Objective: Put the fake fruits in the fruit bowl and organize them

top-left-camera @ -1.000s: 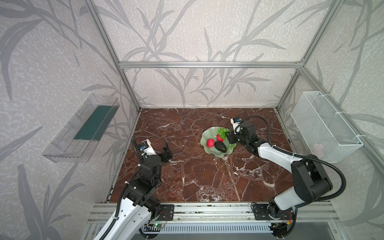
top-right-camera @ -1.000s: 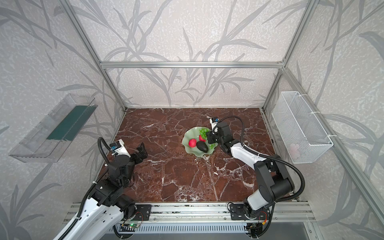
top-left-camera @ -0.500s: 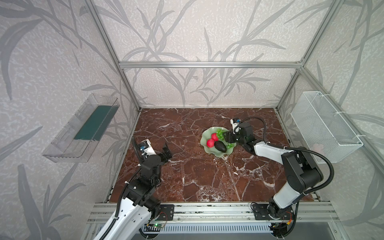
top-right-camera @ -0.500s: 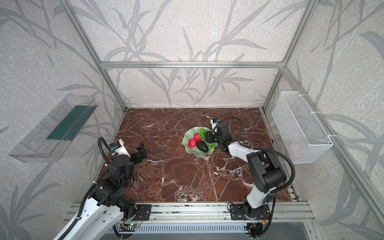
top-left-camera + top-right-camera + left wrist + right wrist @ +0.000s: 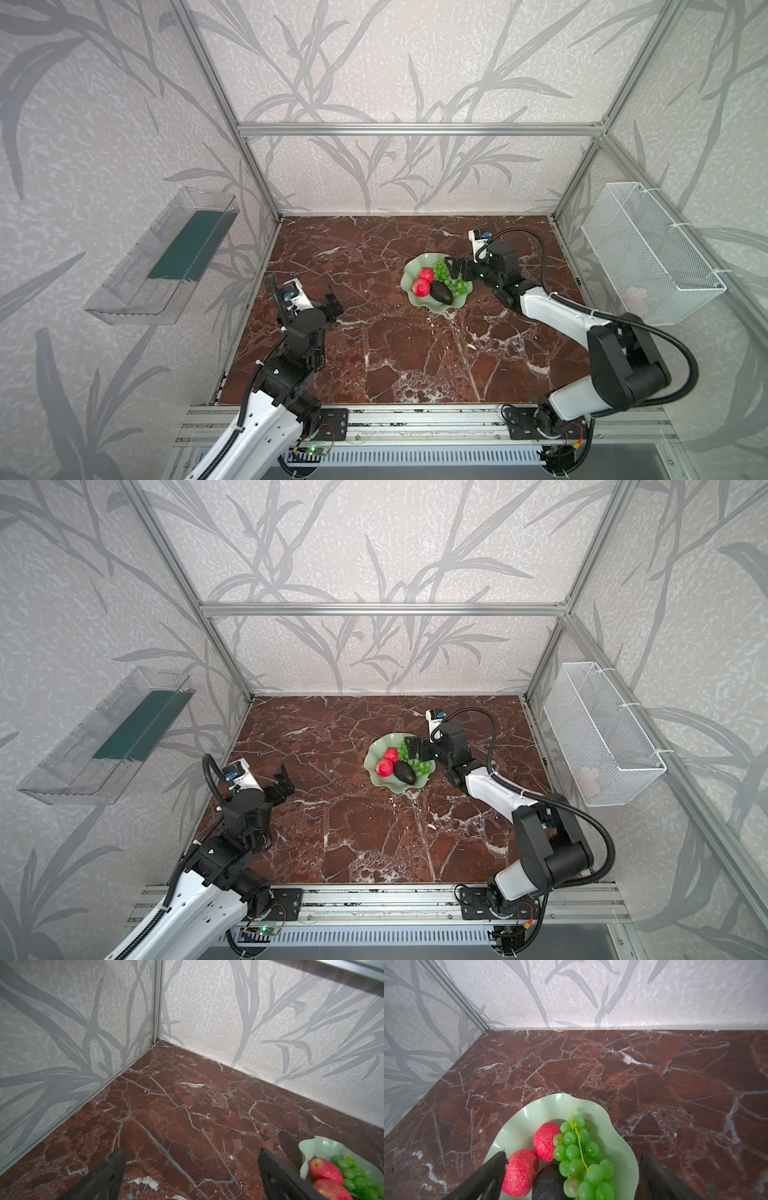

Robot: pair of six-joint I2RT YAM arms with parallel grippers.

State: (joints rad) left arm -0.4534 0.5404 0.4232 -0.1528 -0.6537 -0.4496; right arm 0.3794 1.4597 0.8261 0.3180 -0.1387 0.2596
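Right hand [image 5: 574, 1157] wide open, grapes [image 5: 593, 1174] right at its fingertips in the bowl [image 5: 517, 1126]; left hand [image 5: 190, 1154] wide above the counter [image 5: 187, 1105]

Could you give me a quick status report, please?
Left gripper open, empty, away from bowl. Right gripper open over grapes. Grapes, avocado, two red fruits in bowl. Nothing in the way.

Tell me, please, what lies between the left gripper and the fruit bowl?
Only bare marble tabletop separates the left gripper and fruit bowl, in both top views.
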